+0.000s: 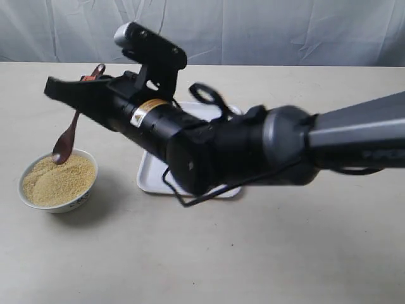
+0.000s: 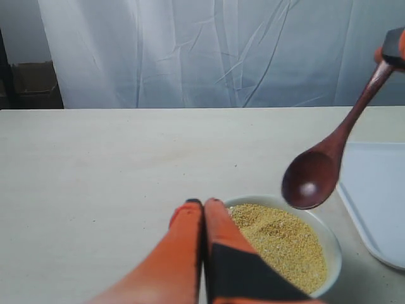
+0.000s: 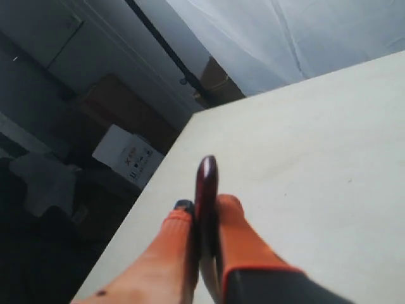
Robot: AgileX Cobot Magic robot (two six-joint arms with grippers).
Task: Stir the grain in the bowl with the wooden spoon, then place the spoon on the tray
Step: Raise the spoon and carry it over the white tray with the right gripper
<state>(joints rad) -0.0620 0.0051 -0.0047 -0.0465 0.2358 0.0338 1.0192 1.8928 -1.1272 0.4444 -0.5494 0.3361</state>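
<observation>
We hold the spoon (image 1: 66, 142) by its handle in the grasping right pincer (image 1: 93, 78), scoop hanging below it just over the grain (image 1: 57, 180) in the bowl (image 1: 63, 206); stirring may be unfinished, the tray (image 1: 152, 177) under that arm awaits, and the left pincer (image 2: 204, 206) is clenched and empty.

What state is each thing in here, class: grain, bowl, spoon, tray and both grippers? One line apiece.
grain: heaped in the bowl.
bowl: upright on the table, filled.
wooden spoon: held by its handle, scoop down, hanging over the bowl.
tray: flat on the table, visible part bare.
right gripper: shut on the wooden spoon.
left gripper: shut, empty.
</observation>
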